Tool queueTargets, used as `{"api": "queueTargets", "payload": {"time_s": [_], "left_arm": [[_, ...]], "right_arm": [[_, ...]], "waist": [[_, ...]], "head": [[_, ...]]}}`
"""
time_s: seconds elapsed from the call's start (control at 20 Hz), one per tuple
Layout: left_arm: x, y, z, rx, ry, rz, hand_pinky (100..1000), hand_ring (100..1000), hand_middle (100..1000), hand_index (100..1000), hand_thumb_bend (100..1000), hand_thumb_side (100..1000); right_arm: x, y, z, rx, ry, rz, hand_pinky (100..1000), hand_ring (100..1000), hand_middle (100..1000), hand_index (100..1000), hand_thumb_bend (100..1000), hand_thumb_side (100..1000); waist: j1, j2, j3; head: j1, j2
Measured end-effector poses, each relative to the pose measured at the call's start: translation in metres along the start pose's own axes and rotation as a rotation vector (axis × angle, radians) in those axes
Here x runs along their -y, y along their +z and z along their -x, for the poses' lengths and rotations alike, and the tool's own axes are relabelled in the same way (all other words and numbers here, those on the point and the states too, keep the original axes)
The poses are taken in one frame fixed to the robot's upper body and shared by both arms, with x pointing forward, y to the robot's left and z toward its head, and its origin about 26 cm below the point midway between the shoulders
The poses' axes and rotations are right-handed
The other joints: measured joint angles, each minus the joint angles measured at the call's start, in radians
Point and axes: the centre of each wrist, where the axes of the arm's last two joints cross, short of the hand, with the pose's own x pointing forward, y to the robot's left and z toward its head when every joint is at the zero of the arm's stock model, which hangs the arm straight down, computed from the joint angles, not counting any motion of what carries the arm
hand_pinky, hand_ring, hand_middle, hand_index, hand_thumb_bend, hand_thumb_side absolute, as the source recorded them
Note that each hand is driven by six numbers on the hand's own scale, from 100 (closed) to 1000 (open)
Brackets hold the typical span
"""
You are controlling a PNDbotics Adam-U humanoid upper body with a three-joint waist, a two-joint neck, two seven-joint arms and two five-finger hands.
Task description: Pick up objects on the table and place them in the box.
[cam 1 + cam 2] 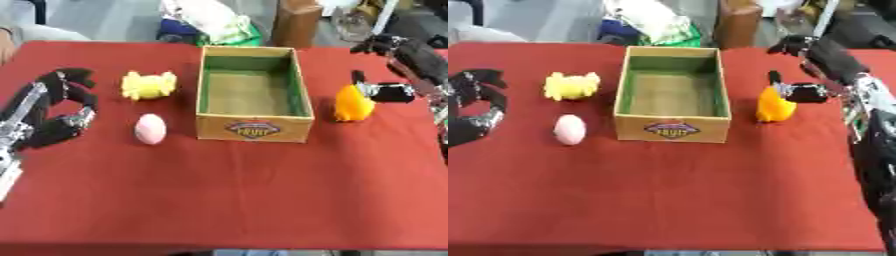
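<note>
By the orange toy (353,104) at right of frame, the right hand (385,91) is open beside the box (254,127), ready for grasping; left hand (61,107) idles curled, empty.

I see the open cardboard box (254,95) mid red table (227,200), yellow object (149,85) and pink egg (150,128) to its left, my right robot hand (385,92) near the orange object (353,105), my left robot hand (61,107) curled, holding nothing, at the left edge.
</note>
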Motion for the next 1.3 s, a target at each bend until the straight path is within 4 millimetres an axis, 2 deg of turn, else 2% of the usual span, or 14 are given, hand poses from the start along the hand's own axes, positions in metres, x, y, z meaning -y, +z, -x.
{"api": "queueTargets", "payload": {"time_s": [0.35, 0.95, 1.0, 1.3], "left_arm": [[0.008, -0.016, 0.003, -0.009, -0.034, 0.081, 695, 633, 675, 835, 179, 219], [0.018, -0.029, 0.011, -0.064, -0.102, 0.124, 695, 637, 680, 835, 178, 234], [0.019, -0.029, 0.012, -0.068, -0.104, 0.126, 706, 657, 696, 842, 251, 240], [0.025, -0.040, 0.021, -0.134, -0.166, 0.206, 721, 683, 723, 853, 385, 244]], "right_arm": [[0.001, -0.001, -0.001, 0.008, 0.001, 0.001, 590, 678, 677, 801, 100, 319], [0.000, -0.005, -0.004, 0.021, 0.000, -0.001, 589, 677, 676, 801, 100, 321], [0.000, -0.005, -0.004, 0.021, 0.000, -0.001, 590, 678, 676, 801, 100, 321], [0.000, -0.005, -0.004, 0.022, -0.001, -0.001, 589, 676, 673, 799, 100, 321]], "waist": [[0.001, 0.000, -0.006], [0.006, 0.000, -0.016], [0.007, 0.000, -0.016], [0.007, 0.000, -0.023]], "head": [[0.005, 0.000], [0.010, 0.000], [0.011, 0.000], [0.014, 0.000]]}}
